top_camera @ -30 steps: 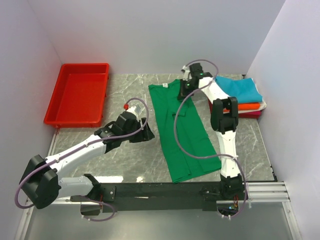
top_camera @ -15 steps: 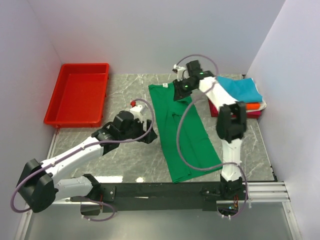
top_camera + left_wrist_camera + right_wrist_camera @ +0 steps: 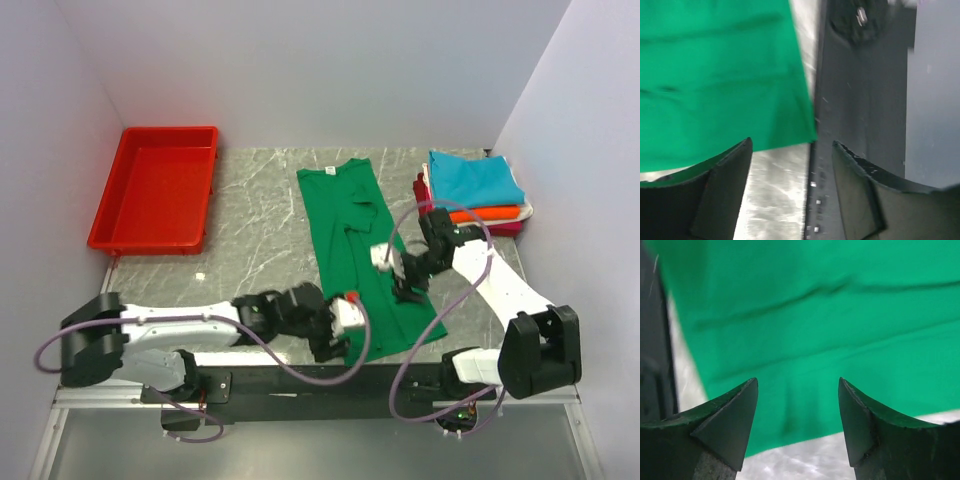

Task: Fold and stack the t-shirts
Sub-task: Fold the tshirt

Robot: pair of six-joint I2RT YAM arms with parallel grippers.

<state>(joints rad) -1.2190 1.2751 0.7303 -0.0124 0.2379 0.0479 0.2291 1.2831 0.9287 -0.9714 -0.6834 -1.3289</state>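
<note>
Down the middle of the counter (image 3: 250,230) lies the green shirt (image 3: 350,230), narrowed lengthwise. Left jaws and right jaws hang over its near hem, apart and empty, probably placed to fold it toward the collar. Folded shirts (image 3: 475,180) sit stacked far right.

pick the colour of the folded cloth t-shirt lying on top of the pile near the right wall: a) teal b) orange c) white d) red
a: the folded teal cloth t-shirt lies uppermost in the top external view, with only the edge of the folded orange cloth t-shirt showing under it.
</note>
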